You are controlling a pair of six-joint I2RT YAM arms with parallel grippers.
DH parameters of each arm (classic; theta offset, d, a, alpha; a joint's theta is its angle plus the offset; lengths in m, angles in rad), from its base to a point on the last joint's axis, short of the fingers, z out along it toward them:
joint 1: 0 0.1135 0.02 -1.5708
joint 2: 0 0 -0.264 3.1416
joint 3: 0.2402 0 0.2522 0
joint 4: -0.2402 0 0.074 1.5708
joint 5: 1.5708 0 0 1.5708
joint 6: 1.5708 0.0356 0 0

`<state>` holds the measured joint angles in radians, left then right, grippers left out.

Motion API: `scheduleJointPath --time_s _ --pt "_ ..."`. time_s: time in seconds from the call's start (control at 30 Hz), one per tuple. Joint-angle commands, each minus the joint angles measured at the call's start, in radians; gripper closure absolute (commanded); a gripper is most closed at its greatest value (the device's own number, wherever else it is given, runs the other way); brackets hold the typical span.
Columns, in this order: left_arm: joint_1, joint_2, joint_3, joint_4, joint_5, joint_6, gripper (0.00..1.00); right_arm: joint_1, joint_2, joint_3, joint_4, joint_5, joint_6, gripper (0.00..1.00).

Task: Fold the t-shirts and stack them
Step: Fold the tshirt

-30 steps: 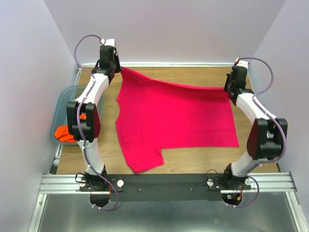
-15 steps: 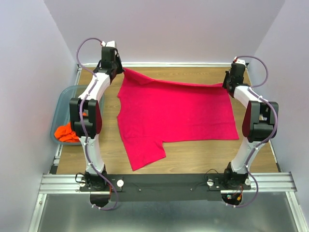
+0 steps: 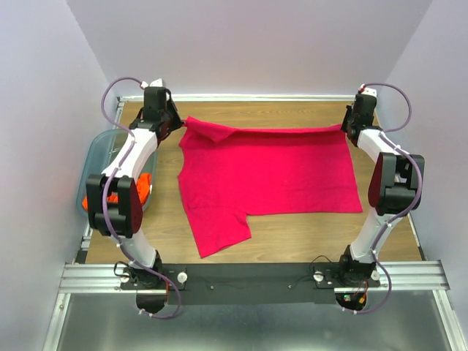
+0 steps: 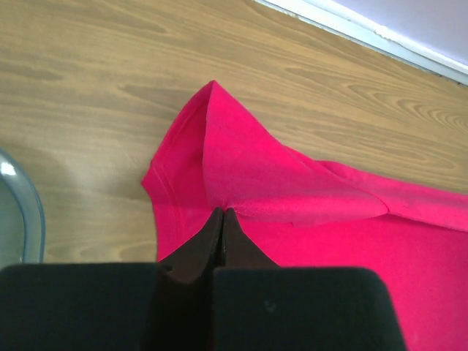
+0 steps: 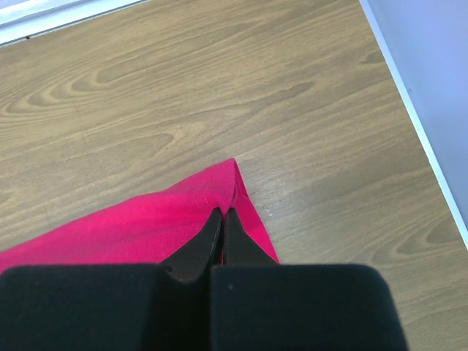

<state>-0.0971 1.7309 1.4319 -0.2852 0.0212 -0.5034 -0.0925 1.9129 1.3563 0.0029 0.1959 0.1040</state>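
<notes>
The magenta-pink t-shirt [image 3: 270, 172] lies spread over the middle of the wooden table, one sleeve pointing at the near edge. My left gripper [image 3: 181, 124] is shut on its far left corner, where the cloth [image 4: 292, 197] folds over itself in front of the pinched tips [image 4: 221, 212]. At the far right corner my right gripper [image 3: 345, 128] is shut on the hem [image 5: 146, 227], tips [image 5: 222, 212] pressed together just behind the corner's point. The orange t-shirt [image 3: 93, 202] lies crumpled in the bin, partly hidden by my left arm.
The translucent blue-grey bin [image 3: 99, 157] stands on the table at the left edge; its rim [image 4: 22, 212] shows in the left wrist view. A white rail [image 3: 256, 97] and the back wall run just beyond both grippers. A side wall [image 5: 431, 88] stands close on the right.
Both grippers have carried the shirt's far edge down, the left one also toward the near edge of the table, so the cloth now lies flatter. The left elbow swung out over the bin.
</notes>
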Motion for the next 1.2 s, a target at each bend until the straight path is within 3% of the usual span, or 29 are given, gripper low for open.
scheduleJointPath --time_s 0.0,0.37,0.93,1.17 --pt "0.013 -0.086 -0.073 -0.017 0.040 -0.064 1.00 -0.015 -0.032 0.014 0.016 -0.006 0.008 0.99" --pt "0.017 -0.257 -0.286 0.046 -0.003 -0.194 1.00 -0.019 -0.045 -0.011 0.011 -0.013 0.019 0.99" --pt "0.016 -0.396 -0.557 0.179 0.055 -0.349 1.00 -0.026 -0.091 -0.080 0.000 -0.015 0.056 0.99" --pt "0.016 -0.418 -0.513 0.141 0.014 -0.314 1.00 -0.026 -0.124 -0.114 0.000 -0.012 0.062 0.99"
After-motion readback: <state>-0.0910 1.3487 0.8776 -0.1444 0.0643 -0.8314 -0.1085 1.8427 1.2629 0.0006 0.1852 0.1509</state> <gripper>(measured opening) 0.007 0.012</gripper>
